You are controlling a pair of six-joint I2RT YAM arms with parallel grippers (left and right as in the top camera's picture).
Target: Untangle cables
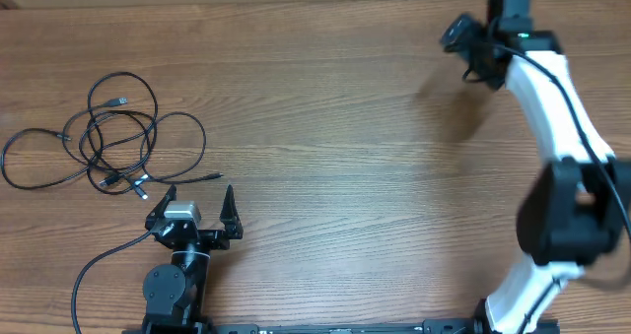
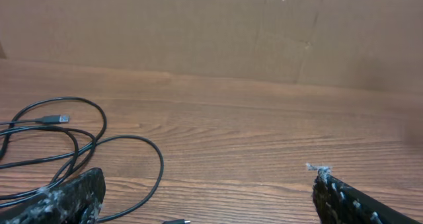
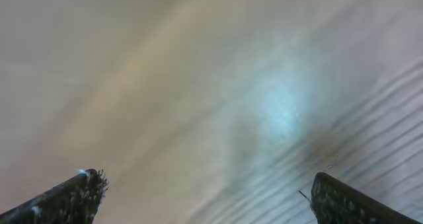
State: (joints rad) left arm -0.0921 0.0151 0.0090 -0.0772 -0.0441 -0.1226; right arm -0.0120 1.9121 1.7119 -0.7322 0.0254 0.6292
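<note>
cables (image 1: 111,142): thin black cords, tangled loops | table (image 1: 345,167): wood-grain

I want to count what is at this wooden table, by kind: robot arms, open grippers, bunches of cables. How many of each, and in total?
Robot arms: 2, the left arm and the right arm
Open grippers: 2, the left gripper and the right gripper
Bunch of cables: 1; the single cords in it cannot be counted
Total: 5

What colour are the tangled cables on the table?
The cables are black, with small silver plug ends. The overhead view shows them best.
</note>
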